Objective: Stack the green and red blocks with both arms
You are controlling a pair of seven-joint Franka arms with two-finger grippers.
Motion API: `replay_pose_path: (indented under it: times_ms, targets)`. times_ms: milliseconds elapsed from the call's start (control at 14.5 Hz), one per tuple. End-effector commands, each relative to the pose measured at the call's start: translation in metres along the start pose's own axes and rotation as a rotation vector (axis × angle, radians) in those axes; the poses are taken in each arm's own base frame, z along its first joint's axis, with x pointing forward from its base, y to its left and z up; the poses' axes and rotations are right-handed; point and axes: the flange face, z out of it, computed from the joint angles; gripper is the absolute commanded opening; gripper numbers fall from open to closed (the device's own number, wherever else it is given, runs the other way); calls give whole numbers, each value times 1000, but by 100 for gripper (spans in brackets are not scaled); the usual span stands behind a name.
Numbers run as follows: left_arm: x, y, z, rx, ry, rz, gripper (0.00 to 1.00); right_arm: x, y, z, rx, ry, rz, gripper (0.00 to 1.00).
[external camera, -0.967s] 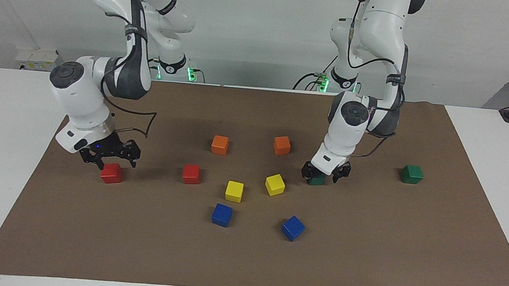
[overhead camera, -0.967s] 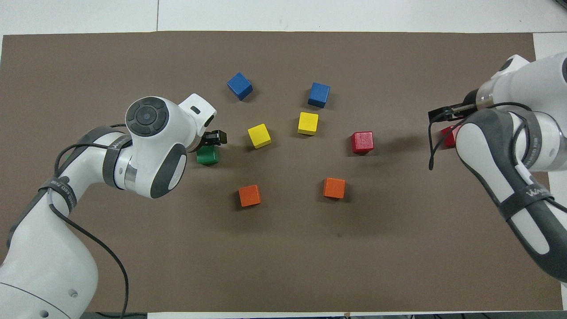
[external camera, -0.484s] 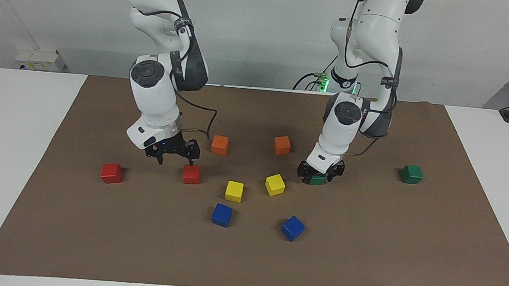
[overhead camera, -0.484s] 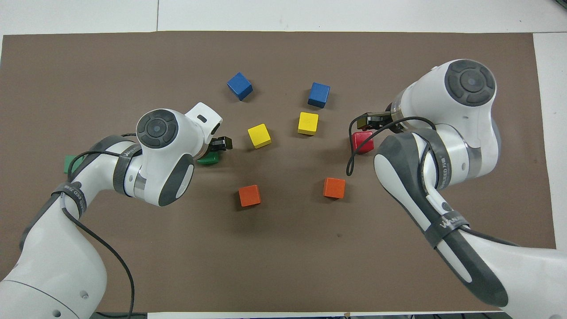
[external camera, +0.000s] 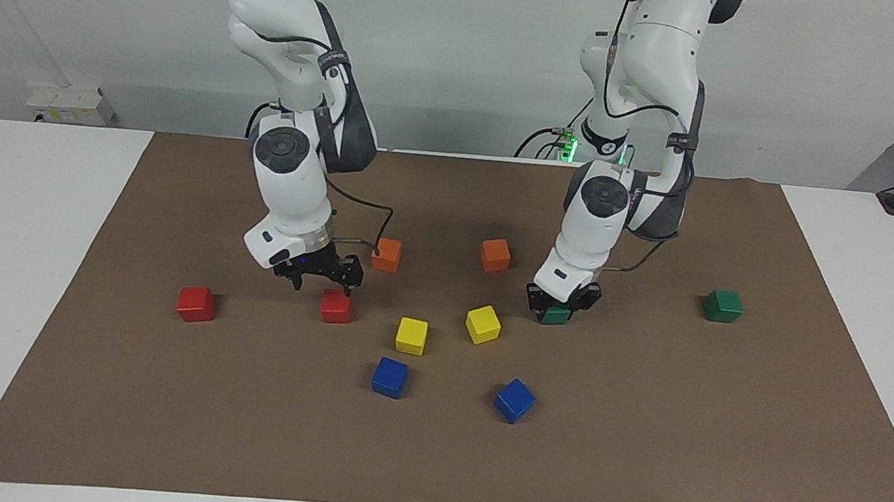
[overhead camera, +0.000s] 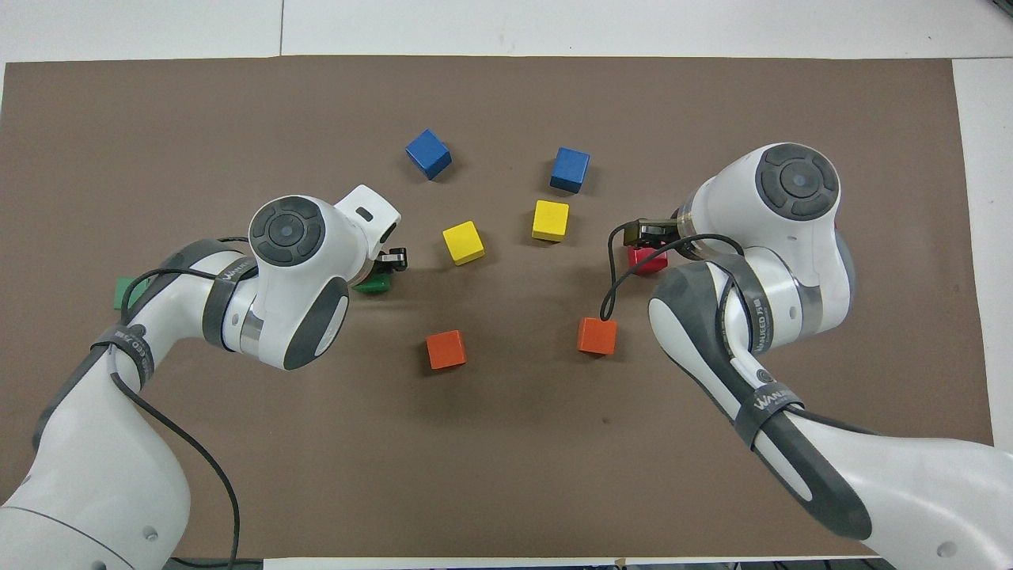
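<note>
Outer red block: a matte bright red cube (external camera: 195, 303) is seen at the left of the facing view; in the overhead view it is hidden under the right arm.
Right gripper: the black two-finger right gripper (external camera: 318, 279) is held just above the inner matte red cube (external camera: 336, 306), jaws spread wide, nothing gripped; from overhead (overhead camera: 643, 237) only an edge of that cube (overhead camera: 645, 260) shows.
Other cubes: two orange, two yellow and two blue matte cubes are spread at frame centre.
Left gripper: the black left gripper (external camera: 559, 308) is closed on the dark green matte cube (external camera: 557, 316) resting on the mat, right of centre.
Outer green block: a second dark green cube (external camera: 723, 305) lies at the right, mostly covered overhead (overhead camera: 121, 294).
Surface: a flat brown paper-like mat (external camera: 639, 462) is laid on a white table (external camera: 10, 245).
Room: a plain pale wall is seen above.
</note>
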Motion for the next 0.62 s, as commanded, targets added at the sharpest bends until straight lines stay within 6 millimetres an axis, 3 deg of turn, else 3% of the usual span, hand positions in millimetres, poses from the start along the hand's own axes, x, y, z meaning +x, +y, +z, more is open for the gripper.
replay_pose_path:
  times_ms: [0,138,346,553]
  targets:
    - [16,-34,-52,35,20,-32,0,-10,-5,16,-8,6,11,100]
    - [25,-70,-76,47,19,2,0,-10,-4,23,-12,-3,10,100]
    - [34,-163,-103,70,-6,87,0,-6,-6,36,-3,15,8,100]
    - [35,-260,-109,69,-31,189,0,-4,-7,47,5,30,7,100]
